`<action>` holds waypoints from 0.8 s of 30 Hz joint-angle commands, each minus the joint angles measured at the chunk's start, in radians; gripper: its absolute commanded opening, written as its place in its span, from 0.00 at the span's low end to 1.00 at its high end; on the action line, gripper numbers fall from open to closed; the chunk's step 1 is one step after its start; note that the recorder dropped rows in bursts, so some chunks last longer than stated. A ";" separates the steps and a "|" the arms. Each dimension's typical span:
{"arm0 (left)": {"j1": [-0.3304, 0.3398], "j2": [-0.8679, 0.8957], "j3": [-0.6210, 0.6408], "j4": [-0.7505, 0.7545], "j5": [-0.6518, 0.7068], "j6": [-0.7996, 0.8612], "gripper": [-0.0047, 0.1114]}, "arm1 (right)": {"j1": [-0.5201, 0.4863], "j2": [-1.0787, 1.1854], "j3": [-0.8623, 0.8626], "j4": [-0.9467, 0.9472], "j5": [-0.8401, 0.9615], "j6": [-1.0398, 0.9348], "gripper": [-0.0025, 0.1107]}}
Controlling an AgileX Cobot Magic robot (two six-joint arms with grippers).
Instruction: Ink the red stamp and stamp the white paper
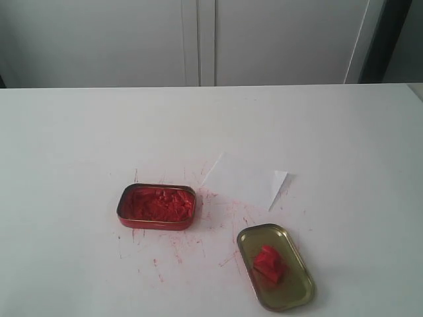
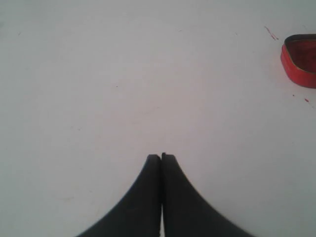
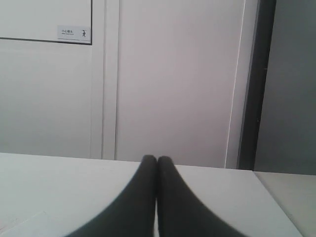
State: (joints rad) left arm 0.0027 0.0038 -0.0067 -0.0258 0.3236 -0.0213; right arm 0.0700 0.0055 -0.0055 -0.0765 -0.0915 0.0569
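The red stamp (image 1: 269,263), a small red block, lies inside the gold lid (image 1: 291,298) at the front right of the table. The white paper (image 1: 241,179) lies flat behind it near the table's middle, one corner (image 1: 278,187) turned up; I see no imprint on it. The red tin of ink paste (image 1: 156,205) stands open to the paper's left, and its end shows in the left wrist view as the tin (image 2: 300,59). My left gripper (image 2: 161,157) is shut and empty above bare tabletop. My right gripper (image 3: 157,159) is shut and empty, facing the back wall. Neither gripper shows in the exterior view.
Red ink flecks (image 1: 178,247) speckle the white tabletop (image 1: 79,145) around the tin and lid. White cabinet doors (image 1: 198,39) stand behind the table's far edge. A dark vertical strip (image 3: 254,84) runs beside the doors on the right.
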 commanded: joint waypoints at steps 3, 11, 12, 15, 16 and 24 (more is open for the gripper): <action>-0.003 -0.004 0.007 0.001 0.005 -0.001 0.04 | 0.004 -0.006 0.005 -0.002 -0.020 -0.009 0.02; -0.003 -0.004 0.007 0.001 -0.161 -0.001 0.04 | 0.004 -0.006 0.000 -0.002 0.017 -0.010 0.02; -0.003 -0.004 0.007 0.001 -0.169 -0.001 0.04 | 0.004 -0.006 -0.012 -0.002 0.040 -0.010 0.02; -0.003 -0.004 0.007 0.001 -0.174 -0.001 0.04 | 0.004 -0.006 -0.056 -0.002 0.091 -0.010 0.02; -0.003 -0.004 0.007 0.001 -0.174 -0.001 0.04 | 0.004 -0.006 -0.073 -0.002 0.114 -0.010 0.02; -0.003 -0.004 0.007 0.001 -0.174 -0.001 0.04 | 0.004 0.015 -0.188 -0.002 0.224 -0.010 0.02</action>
State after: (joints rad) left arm 0.0027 0.0038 -0.0030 -0.0258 0.1553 -0.0213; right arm 0.0700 0.0055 -0.1625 -0.0765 0.1115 0.0569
